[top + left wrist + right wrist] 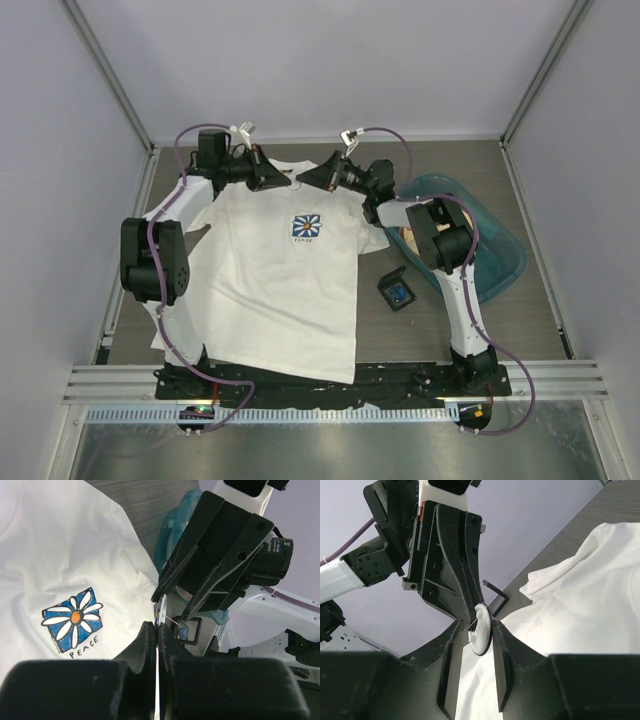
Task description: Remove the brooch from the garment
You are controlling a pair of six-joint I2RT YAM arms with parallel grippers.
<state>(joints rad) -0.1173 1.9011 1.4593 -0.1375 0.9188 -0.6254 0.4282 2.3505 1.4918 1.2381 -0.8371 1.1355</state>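
At the counter's (pixel 540 330) near edge:

1. Garment (pixel 280 300): white short-sleeved T-shirt, spread flat, hem toward the arm bases, collar to the far side.
2. Small black square box (pixel 397 291): stands open on bare counter, just beside the shirt's right edge, blue inside.
3. Flower print (pixel 306 227): blue and white, on the chest, lettered PEACE.
4. Teal tub (pixel 500 250): right of the sleeve, partly under the right arm.
5. Left hand (pixel 157 630): at the collar, clenched tight, tips against the brooch. Whether they pinch the pin cannot be told.
6. Right hand (pixel 477 624): facing the left one, released, one finger standing on either side of the brooch.
7. Brooch (pixel 482 632): small round disc, dark rim, pale face. It is raised at the collar between the right hand's fingers, clear of the shirt.
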